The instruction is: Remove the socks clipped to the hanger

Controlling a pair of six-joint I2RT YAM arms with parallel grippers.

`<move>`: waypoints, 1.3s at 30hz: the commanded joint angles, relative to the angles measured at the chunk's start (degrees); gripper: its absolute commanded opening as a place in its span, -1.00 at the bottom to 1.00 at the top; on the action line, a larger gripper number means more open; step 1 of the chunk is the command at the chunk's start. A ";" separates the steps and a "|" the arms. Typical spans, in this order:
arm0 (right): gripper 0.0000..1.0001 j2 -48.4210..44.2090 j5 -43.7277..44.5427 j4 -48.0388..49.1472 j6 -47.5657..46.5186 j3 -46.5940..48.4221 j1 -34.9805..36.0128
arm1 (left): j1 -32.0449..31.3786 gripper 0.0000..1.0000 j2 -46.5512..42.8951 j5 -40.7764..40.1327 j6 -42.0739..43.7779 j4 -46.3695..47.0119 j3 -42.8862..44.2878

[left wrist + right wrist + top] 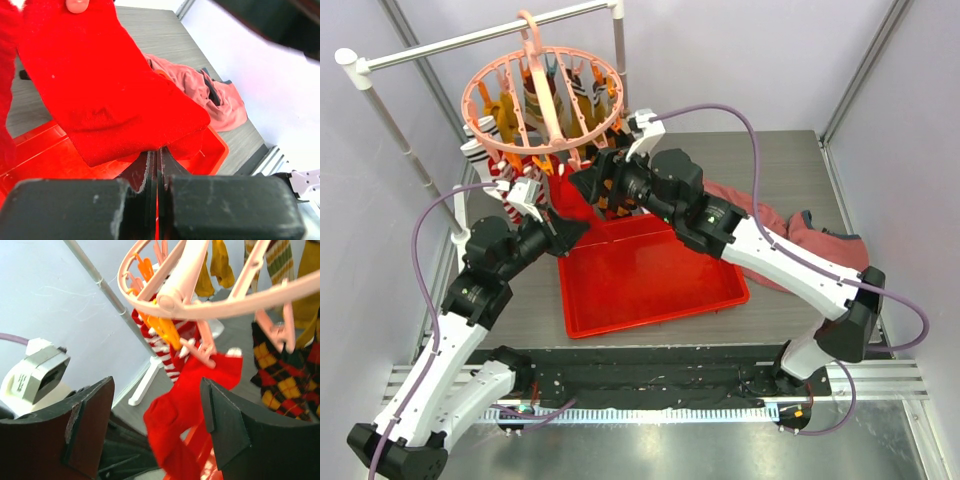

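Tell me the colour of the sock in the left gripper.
Plain red sock, best seen in the left wrist view.

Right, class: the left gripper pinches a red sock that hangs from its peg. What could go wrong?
1. The peg grips the red sock; a pull by the left gripper may tilt or unhook the hanger.
2. The open right gripper, close to the argyle sock, could snag it.

Red sock (100, 90) covers the tips of my left claw (157, 156), its top cut off by the frame; seen from my right claw (156, 390), its lower end blurs out.
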 commanded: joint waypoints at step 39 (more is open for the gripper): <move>-0.19 15.13 -15.83 0.46 -18.20 17.41 -6.13 | 0.09 -1.00 -0.93 9.75 -0.87 5.44 -1.32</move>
